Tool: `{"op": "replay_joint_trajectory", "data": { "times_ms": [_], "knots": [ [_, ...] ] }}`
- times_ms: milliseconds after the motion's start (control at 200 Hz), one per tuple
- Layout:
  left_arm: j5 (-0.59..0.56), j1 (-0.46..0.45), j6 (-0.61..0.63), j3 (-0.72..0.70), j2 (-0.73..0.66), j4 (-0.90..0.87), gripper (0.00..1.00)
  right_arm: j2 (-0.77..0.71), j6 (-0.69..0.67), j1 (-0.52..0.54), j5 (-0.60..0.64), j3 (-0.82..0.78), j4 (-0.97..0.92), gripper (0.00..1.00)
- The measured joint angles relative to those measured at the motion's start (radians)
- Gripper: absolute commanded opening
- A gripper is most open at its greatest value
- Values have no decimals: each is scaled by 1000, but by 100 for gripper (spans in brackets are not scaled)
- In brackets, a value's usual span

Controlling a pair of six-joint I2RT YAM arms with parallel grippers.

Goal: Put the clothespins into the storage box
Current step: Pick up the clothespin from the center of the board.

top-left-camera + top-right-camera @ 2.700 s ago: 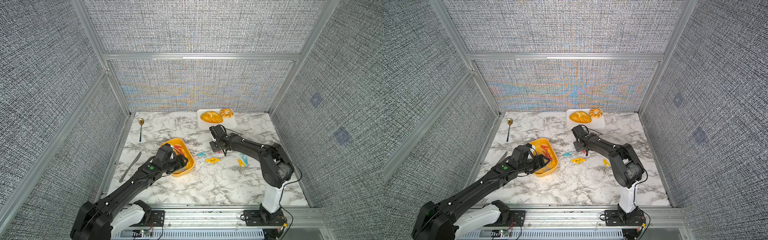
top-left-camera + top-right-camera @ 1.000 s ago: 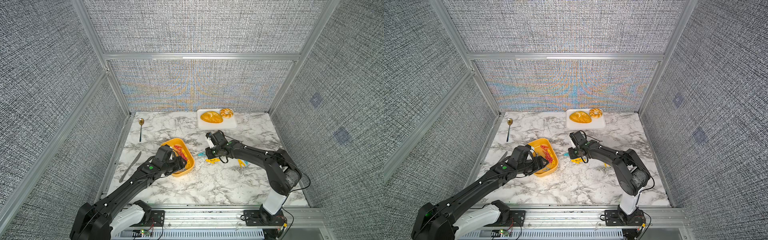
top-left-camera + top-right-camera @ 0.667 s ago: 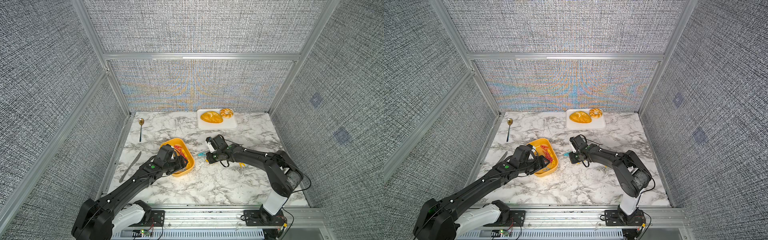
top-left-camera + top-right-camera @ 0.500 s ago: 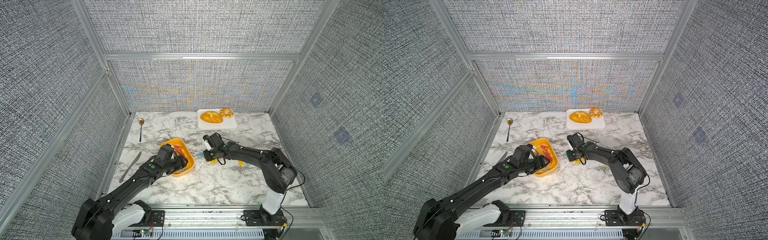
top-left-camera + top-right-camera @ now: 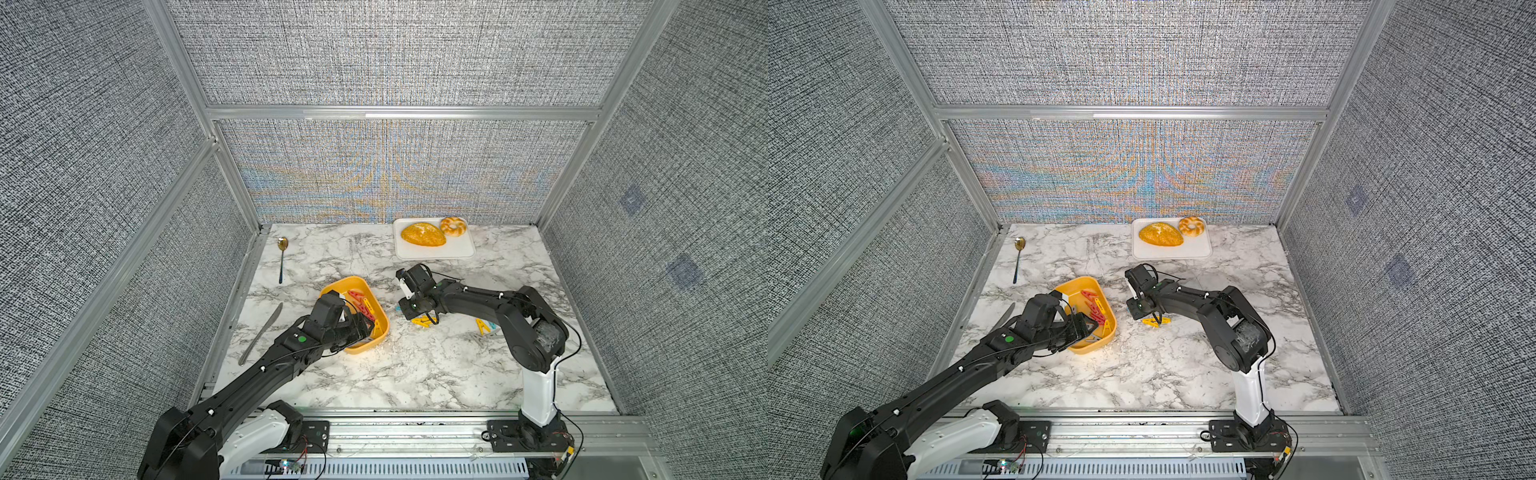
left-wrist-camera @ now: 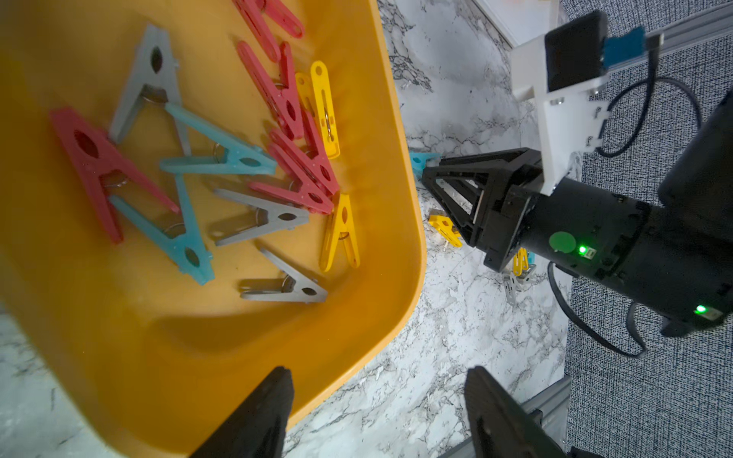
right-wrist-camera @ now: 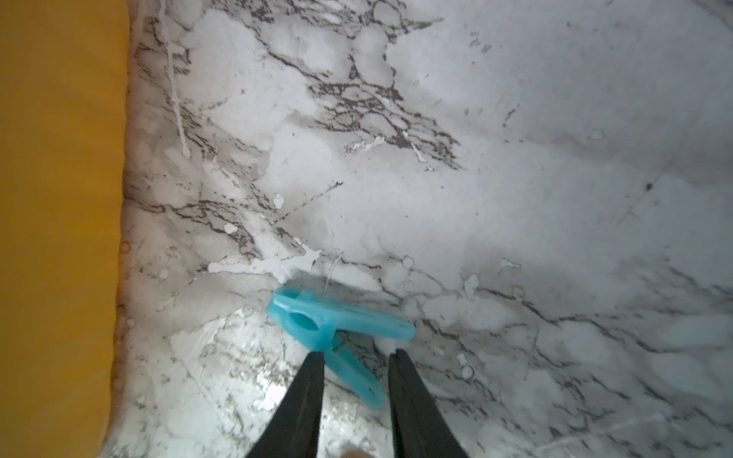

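The yellow-orange storage box [image 5: 332,291] [image 5: 1067,291] [image 6: 412,238] holds several red, teal, grey and yellow clothespins [image 6: 238,158]. My left gripper [image 6: 377,380] [image 5: 365,328] is open, straddling the box's near rim without touching it. My right gripper [image 7: 357,355] [image 5: 401,309] [image 6: 430,174] is low over the marble just right of the box [image 7: 59,198]. Its fingers stand slightly apart around one leg of a teal clothespin [image 7: 317,317] [image 6: 418,160] that lies flat. A yellow clothespin [image 5: 424,321] [image 5: 1156,321] lies beside that gripper. Another yellow clothespin [image 5: 482,326] lies further right.
A white tray [image 5: 434,251] with bread stands at the back. A spoon [image 5: 282,257] and a knife [image 5: 262,332] lie along the left side. A grey clothespin [image 6: 513,283] lies to the right of the right wrist.
The right gripper has come forward and left, down onto the teal clothespin near the box, and its jaws have widened a little. The left arm has stayed put.
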Motion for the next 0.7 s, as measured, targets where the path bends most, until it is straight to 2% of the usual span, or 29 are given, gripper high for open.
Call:
{"op": "replay_joint_trajectory", "data": {
  "times_ms": [185, 335, 515, 696],
  "knots": [
    [0, 0, 0, 0, -1, 0, 73, 25, -19, 5, 4, 19, 5, 33],
    [0, 0, 0, -2, -5, 0, 74, 37, -27, 14, 8, 23, 7, 29],
    [0, 0, -1, -5, -10, -1, 73, 38, -29, 26, 10, 23, 8, 22],
    [0, 0, -1, -5, -16, -1, 74, 28, -20, 28, 11, 24, -8, 8]
  ]
}}
